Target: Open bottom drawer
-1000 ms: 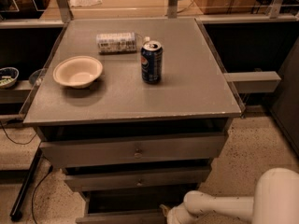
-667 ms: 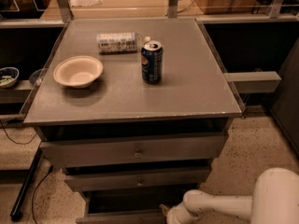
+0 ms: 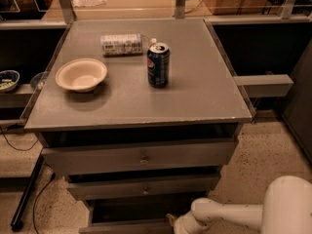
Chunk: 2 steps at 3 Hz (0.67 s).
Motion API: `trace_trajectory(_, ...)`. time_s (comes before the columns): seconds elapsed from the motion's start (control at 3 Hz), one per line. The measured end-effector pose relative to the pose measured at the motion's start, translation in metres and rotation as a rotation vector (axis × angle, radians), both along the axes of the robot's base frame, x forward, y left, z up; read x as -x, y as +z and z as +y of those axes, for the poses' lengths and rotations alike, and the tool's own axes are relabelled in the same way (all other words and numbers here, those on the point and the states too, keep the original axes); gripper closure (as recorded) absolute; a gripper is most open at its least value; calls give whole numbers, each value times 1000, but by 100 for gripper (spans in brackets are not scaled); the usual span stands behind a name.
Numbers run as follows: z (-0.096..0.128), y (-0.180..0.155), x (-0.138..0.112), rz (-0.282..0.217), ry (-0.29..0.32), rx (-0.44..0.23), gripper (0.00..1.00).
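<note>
The grey cabinet has three drawer fronts stacked under its top. The bottom drawer (image 3: 126, 226) shows only as a slim grey strip at the lower edge of the camera view, standing forward of the cabinet with a dark gap behind it; its knob is out of view. My gripper (image 3: 171, 222) is at the drawer's right end, mostly cut off by the picture's lower edge. The white arm (image 3: 229, 213) reaches in from the lower right.
Above are the middle drawer (image 3: 144, 186) and the tall top drawer (image 3: 141, 157), both with small knobs. On the cabinet top (image 3: 195, 96) stand a blue soda can (image 3: 158, 65), a white bowl (image 3: 81, 74) and a lying bottle (image 3: 122, 44). A black pole leans at the left (image 3: 27, 199).
</note>
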<state>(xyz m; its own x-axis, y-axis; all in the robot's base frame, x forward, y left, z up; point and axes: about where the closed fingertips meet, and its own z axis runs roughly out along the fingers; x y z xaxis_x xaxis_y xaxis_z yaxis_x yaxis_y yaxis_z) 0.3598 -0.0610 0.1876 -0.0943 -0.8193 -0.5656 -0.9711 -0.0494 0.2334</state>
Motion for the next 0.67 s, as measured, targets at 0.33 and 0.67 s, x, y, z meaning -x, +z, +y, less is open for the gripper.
trace_trajectory(0.33,-2,0,2,7,10,-2,0)
trace_trajectory(0.67,-2,1,0,7,10,-2,0)
